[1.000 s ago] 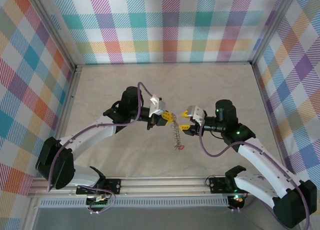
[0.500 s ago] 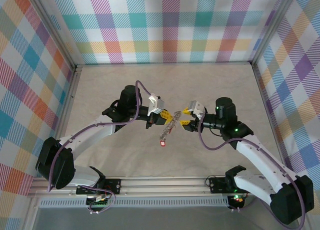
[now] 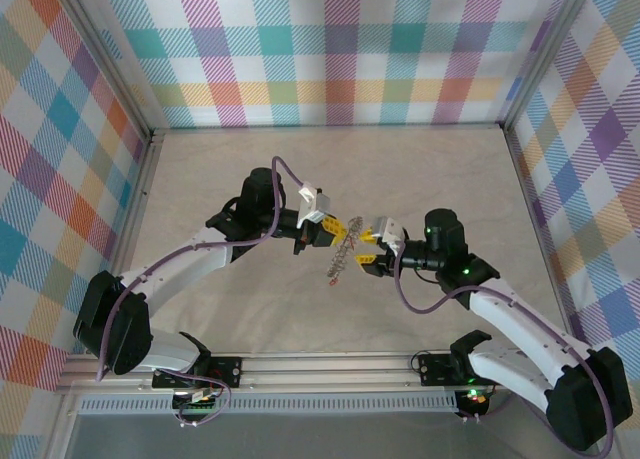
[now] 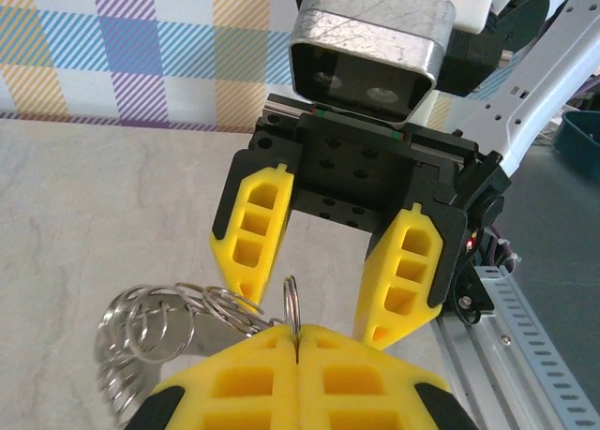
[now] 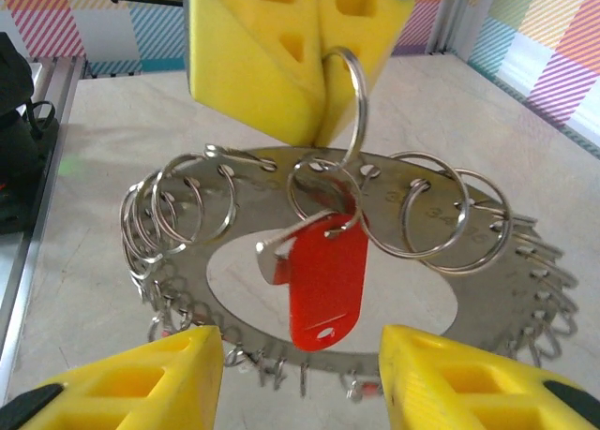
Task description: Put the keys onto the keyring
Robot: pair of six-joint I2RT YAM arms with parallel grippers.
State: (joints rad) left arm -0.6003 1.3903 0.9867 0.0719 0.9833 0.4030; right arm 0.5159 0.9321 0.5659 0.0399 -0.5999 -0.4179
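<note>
Keyring of silvery toothed metal (image 3: pixel 340 254) hangs, from above, off the left yellow gripper (image 3: pixel 330 234); the right yellow gripper (image 3: pixel 368 251) waits just beside it. Left wrist: fingers (image 4: pixel 244 383) clamped on its small wire loop (image 4: pixel 292 303), presenting it. Right wrist: jaws apart flanking its red-headed key (image 5: pixel 323 275), probably to seize it.

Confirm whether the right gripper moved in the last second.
Yes. In the top view the right gripper has shifted slightly down the picture.
</note>
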